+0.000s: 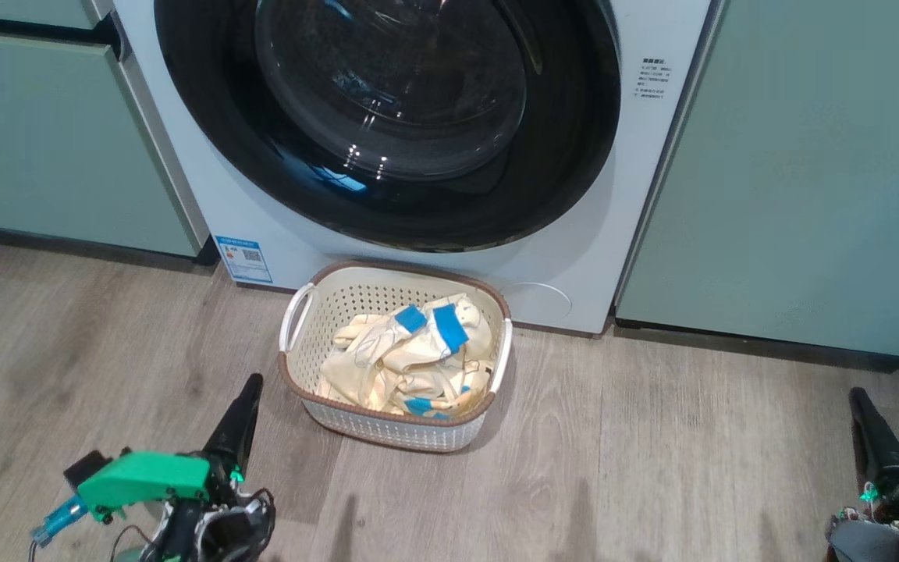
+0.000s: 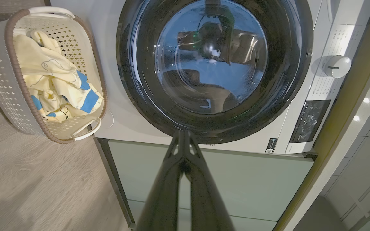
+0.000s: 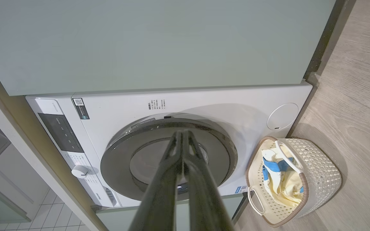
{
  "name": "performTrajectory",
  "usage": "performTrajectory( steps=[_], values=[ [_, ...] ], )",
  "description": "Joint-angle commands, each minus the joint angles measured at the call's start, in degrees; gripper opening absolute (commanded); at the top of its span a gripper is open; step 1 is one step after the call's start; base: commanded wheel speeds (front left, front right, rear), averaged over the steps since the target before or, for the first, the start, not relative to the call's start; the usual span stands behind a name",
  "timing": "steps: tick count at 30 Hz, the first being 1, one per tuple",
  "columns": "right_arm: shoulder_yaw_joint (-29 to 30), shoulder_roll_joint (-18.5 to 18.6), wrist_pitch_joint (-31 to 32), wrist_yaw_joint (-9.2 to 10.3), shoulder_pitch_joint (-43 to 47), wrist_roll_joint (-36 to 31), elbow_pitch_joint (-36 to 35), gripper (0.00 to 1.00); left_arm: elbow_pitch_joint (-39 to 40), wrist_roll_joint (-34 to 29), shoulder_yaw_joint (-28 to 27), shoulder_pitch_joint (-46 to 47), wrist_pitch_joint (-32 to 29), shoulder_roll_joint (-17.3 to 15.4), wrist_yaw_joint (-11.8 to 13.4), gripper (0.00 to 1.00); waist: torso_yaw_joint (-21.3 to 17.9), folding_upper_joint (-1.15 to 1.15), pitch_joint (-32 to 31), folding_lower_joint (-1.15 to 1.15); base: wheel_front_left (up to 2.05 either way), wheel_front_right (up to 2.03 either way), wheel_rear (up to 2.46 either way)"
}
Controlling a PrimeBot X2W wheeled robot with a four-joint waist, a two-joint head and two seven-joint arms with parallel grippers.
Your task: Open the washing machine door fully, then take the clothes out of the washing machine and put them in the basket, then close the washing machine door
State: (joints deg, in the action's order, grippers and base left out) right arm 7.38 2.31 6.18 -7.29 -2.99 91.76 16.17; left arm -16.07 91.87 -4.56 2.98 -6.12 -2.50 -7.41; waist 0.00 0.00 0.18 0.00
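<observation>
Left tool (image 1: 252, 384) and right tool (image 1: 858, 396) pinched closed.

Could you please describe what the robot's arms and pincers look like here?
The left pincer and the right pincer each have two long, glossy black fingers tapering to a point. A bright green plastic mount sits at the left wrist, with a blue connector and loose black cables; the right wrist shows green too.
</observation>
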Motion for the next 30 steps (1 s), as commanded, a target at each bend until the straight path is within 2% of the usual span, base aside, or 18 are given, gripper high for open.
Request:
performTrajectory(
  steps=[1, 30],
  values=[
    [-0.9, 0.6, 0.3, -0.2, -3.2, 0.4, -2.1, 0.0, 2.0, 0.3, -2.0, 3.2, -0.4, -0.4, -0.1, 0.0, 0.0, 0.0, 0.0, 0.0, 0.0, 0.0, 0.0],
    [-0.9, 0.6, 0.3, -0.2, -3.2, 0.4, -2.1, 0.0, 2.0, 0.3, -2.0, 3.2, -0.4, -0.4, -0.1, 0.0, 0.0, 0.0, 0.0, 0.0, 0.0, 0.0, 0.0]
  ],
)
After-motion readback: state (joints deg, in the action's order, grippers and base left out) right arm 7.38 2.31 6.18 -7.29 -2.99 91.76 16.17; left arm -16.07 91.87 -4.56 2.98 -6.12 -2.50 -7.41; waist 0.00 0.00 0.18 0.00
